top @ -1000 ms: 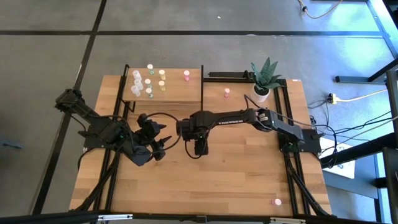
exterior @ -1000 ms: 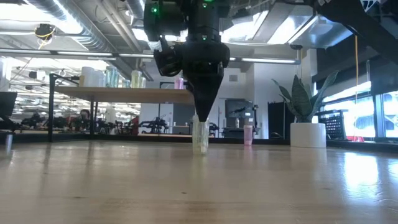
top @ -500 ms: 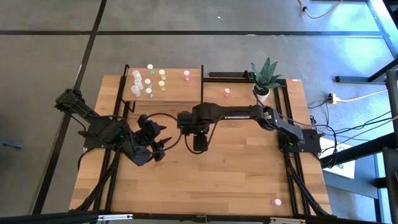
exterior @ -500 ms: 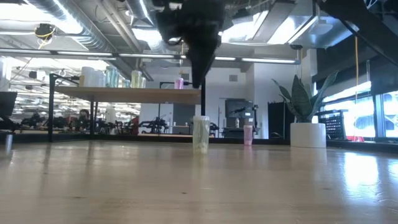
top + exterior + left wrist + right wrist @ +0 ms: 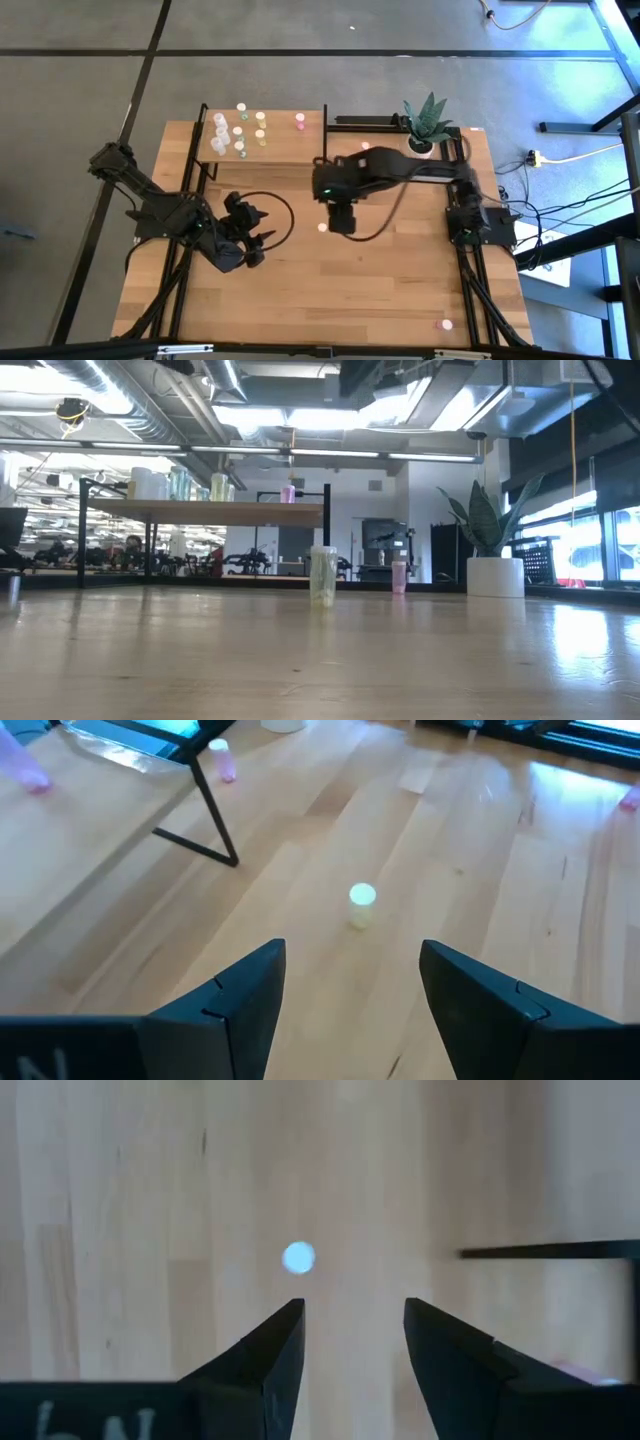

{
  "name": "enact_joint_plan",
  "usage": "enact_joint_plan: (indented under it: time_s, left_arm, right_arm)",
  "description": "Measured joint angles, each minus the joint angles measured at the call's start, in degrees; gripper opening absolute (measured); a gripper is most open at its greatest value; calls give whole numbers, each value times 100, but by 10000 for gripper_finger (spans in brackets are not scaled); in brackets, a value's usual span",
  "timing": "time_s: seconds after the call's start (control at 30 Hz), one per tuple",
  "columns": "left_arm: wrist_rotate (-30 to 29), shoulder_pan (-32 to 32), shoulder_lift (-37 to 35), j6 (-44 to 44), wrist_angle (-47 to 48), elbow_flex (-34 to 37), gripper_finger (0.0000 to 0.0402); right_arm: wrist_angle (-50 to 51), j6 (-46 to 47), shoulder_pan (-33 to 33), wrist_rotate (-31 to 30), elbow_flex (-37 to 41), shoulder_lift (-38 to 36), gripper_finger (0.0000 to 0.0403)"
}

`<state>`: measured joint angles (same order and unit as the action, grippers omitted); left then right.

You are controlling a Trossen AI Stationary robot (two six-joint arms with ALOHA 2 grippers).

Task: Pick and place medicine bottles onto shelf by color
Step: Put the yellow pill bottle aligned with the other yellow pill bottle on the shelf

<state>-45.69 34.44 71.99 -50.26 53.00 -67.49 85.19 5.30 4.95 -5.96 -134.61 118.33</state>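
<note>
A small whitish medicine bottle (image 5: 322, 227) with a pale top stands upright on its base on the wooden table, near the middle; it also shows in the low view (image 5: 323, 575). My right gripper (image 5: 340, 222) hangs open high above it, pointing down, and the bottle's top (image 5: 298, 1258) lies just beyond its fingertips (image 5: 350, 1315). My left gripper (image 5: 262, 238) waits open to the bottle's left, facing the bottle (image 5: 361, 905). The shelf (image 5: 285, 150) stands at the far left, with several bottles (image 5: 240, 135) on it and a pink-topped one (image 5: 299, 119).
A potted plant (image 5: 425, 125) stands at the far right corner. One pink bottle (image 5: 399, 576) stands on the table beside the shelf, another (image 5: 446, 324) near the front right edge. Black posts (image 5: 215, 815) frame the shelf. Bare tabletop (image 5: 380, 290) stretches toward the near edge.
My right gripper, which stood with its fingertips at the bottle's top, has risen straight off it, out of the low view, and drifted a little toward the far right. The bottle stays upright in the same spot on the table.
</note>
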Motion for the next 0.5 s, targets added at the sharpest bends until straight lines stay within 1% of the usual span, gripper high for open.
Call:
enact_joint_plan:
  time_s: [0.07,0.2,0.37,0.5]
  left_arm:
    - [61,-82,0,162,-336,223,226]
    - [494,-342,2,622,-1303,727,226]
    - [1098,-738,2,1642,-2958,1413,226]
    - [1872,-1133,48,2486,-4176,1890,226]
  right_arm:
    - [-53,62,81,-275,0,-262,173]
    - [-145,60,258,-550,-2,-718,173]
    - [-193,18,404,-607,0,-1138,173]
    - [-191,20,454,-632,0,-1334,173]
